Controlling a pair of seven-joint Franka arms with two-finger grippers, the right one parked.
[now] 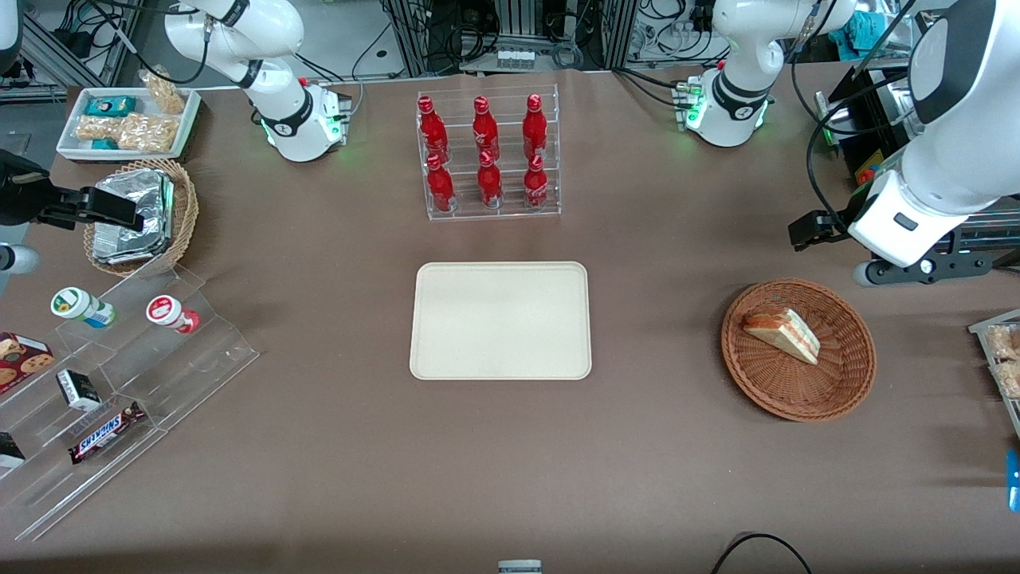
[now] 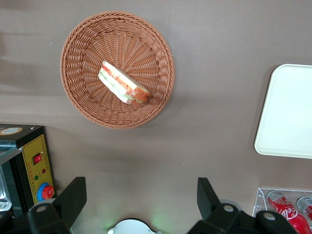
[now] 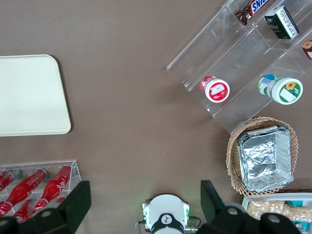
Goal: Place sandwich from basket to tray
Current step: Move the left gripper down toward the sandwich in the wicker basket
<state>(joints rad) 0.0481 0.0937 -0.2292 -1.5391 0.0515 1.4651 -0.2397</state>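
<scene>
One sandwich (image 1: pixel 783 335) lying in one round wicker basket (image 1: pixel 798 392); one tray (image 1: pixel 500 320) at basket's 9 o'clock; six cola bottles (image 1: pixel 484 151) standing; end effector (image 2: pixel 139 197) hovering, fingers apart.

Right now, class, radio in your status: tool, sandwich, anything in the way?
Tool open, empty, high above the table, apart from the basket. Sandwich lying in basket, untouched. Tray bare; nothing between basket and tray.
</scene>
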